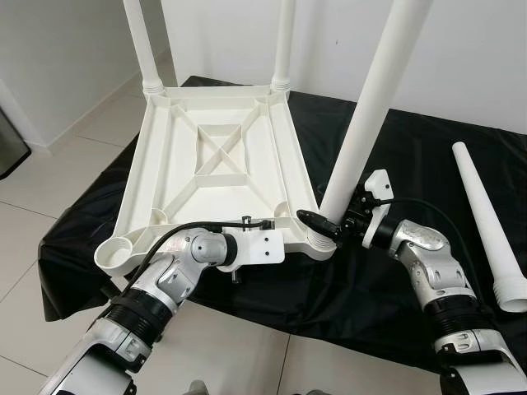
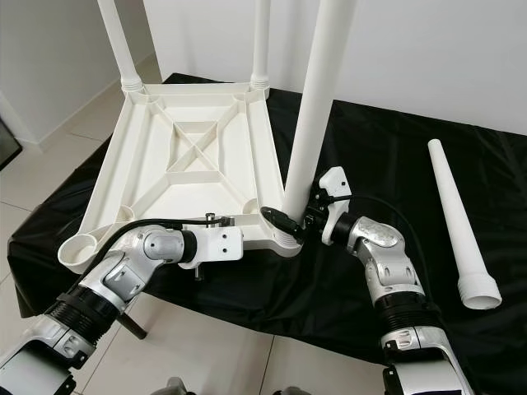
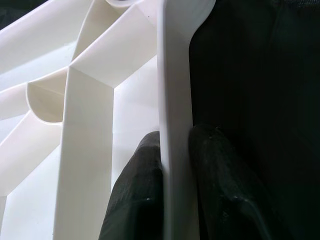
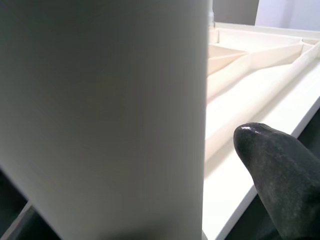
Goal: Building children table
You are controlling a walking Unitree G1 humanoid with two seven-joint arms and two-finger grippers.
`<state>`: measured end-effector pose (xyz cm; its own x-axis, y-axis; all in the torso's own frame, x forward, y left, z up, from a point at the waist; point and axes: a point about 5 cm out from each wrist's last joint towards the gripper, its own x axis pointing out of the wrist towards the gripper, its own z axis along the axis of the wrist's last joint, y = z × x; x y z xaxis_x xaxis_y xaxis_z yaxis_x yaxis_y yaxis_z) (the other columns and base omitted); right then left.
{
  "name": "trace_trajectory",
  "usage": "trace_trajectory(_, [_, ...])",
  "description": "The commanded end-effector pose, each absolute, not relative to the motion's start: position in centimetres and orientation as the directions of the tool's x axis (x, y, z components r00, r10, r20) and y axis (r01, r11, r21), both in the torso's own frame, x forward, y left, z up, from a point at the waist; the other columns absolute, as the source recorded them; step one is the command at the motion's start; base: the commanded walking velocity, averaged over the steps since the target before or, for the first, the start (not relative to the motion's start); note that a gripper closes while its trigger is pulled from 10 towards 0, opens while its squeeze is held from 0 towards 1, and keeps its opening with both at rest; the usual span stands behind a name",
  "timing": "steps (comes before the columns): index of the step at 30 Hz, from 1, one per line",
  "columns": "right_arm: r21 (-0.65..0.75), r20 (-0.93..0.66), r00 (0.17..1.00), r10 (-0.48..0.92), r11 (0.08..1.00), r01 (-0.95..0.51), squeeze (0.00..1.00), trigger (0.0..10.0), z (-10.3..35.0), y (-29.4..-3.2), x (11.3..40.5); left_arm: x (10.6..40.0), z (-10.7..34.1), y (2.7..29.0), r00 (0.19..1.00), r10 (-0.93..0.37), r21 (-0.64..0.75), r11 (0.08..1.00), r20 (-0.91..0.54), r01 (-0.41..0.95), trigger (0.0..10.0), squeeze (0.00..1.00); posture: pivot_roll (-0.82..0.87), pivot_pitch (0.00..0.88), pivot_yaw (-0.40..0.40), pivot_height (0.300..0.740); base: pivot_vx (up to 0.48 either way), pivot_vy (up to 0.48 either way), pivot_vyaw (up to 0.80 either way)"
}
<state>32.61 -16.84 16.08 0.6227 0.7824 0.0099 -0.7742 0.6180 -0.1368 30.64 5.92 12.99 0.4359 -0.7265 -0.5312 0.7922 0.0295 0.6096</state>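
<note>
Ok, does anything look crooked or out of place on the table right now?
Yes: the near-right leg leans right in its socket, while the two far legs stand straight. The near-left socket is empty; the fourth leg lies on the black cloth.

White plastic tabletop (image 1: 216, 156), white legs (image 1: 375, 107), plain black cloth (image 1: 395, 271), pale tiled floor (image 1: 49, 173)

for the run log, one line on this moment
left gripper: shut on tabletop rim | right gripper: open around third leg, in socket | fourth leg: on cloth
</note>
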Motion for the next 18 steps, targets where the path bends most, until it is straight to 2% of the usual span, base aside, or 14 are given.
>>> trace_trajectory(1, [-0.139,0.026,0.62,0.784,0.617,-0.774,0.0,10.0,16.38,-17.28,32.65,30.26,12.6,5.49,0.419,-0.734,0.609,0.008,-0.536,0.793,10.0,0.0,-0.02,0.008,-0.013,0.74,0.0,0.0,0.0])
trace_trajectory(2, [-0.136,0.025,0.611,0.791,0.609,-0.782,0.0,5.8,16.35,-17.31,32.52,30.25,12.6,5.46,0.417,-0.734,0.608,0.008,-0.535,0.794,10.0,0.0,-0.02,0.007,-0.011,0.74,0.0,0.0,0.0])
trace_trajectory(3, [-0.136,0.023,0.605,0.796,0.602,-0.787,0.0,4.4,16.32,-17.33,32.4,30.27,12.61,5.43,0.417,-0.735,0.609,0.008,-0.535,0.793,10.0,0.0,-0.02,0.007,-0.011,0.74,0.0,0.0,0.0])
trace_trajectory(5, [-0.137,0.023,0.598,0.801,0.595,-0.792,0.0,4.4,16.29,-17.36,32.36,30.28,12.62,5.42,0.417,-0.735,0.609,0.007,-0.535,0.793,10.0,0.0,-0.02,0.007,-0.011,0.74,0.0,0.0,0.0])
trace_trajectory(6, [-0.129,0.02,0.589,0.808,0.587,-0.799,0.0,0.0,16.15,-17.51,32.23,30.25,12.59,5.37,0.414,-0.736,0.609,0.003,-0.536,0.793,10.0,0.0,-0.03,0.004,-0.008,0.74,0.0,0.0,0.0])
trace_trajectory(13, [-0.141,0.014,0.585,0.811,0.581,-0.802,0.0,0.0,16.01,-17.69,32.22,30.17,12.52,5.3,0.409,-0.738,0.607,-0.001,-0.537,0.795,10.0,0.0,-0.03,0.001,-0.008,0.74,0.0,0.0,0.0])
trace_trajectory(14, [-0.15,0.011,0.592,0.806,0.586,-0.796,0.0,2.0,16.0,-17.74,32.3,30.16,12.5,5.28,0.408,-0.738,0.606,-0.002,-0.537,0.795,10.0,0.0,-0.03,0.0,-0.008,0.74,0.0,0.0,0.0])
trace_trajectory(15, [-0.15,0.011,0.592,0.806,0.586,-0.796,0.0,2.0,16.0,-17.74,32.3,30.16,12.5,5.28,0.408,-0.738,0.606,-0.002,-0.537,0.795,10.0,0.0,-0.03,0.0,-0.008,0.74,0.0,0.0,0.0])
trace_trajectory(16, [-0.149,0.01,0.584,0.812,0.579,-0.802,0.0,5.7,16.0,-17.7,32.31,30.13,12.49,5.26,0.407,-0.738,0.605,-0.001,-0.537,0.796,10.0,0.0,-0.03,0.0,-0.011,0.74,0.0,0.0,0.0])
trace_trajectory(17, [-0.151,0.012,0.589,0.808,0.584,-0.798,0.0,10.0,16.03,-17.68,32.34,30.13,12.48,5.26,0.408,-0.738,0.605,-0.001,-0.538,0.796,10.0,0.0,-0.02,0.0,-0.012,0.74,0.0,0.0,0.0])
trace_trajectory(18, [-0.151,0.012,0.589,0.808,0.584,-0.798,0.0,10.0,16.03,-17.68,32.34,30.13,12.48,5.26,0.408,-0.738,0.605,-0.001,-0.538,0.796,10.0,0.0,-0.02,0.0,-0.012,0.74,0.0,0.0,0.0])
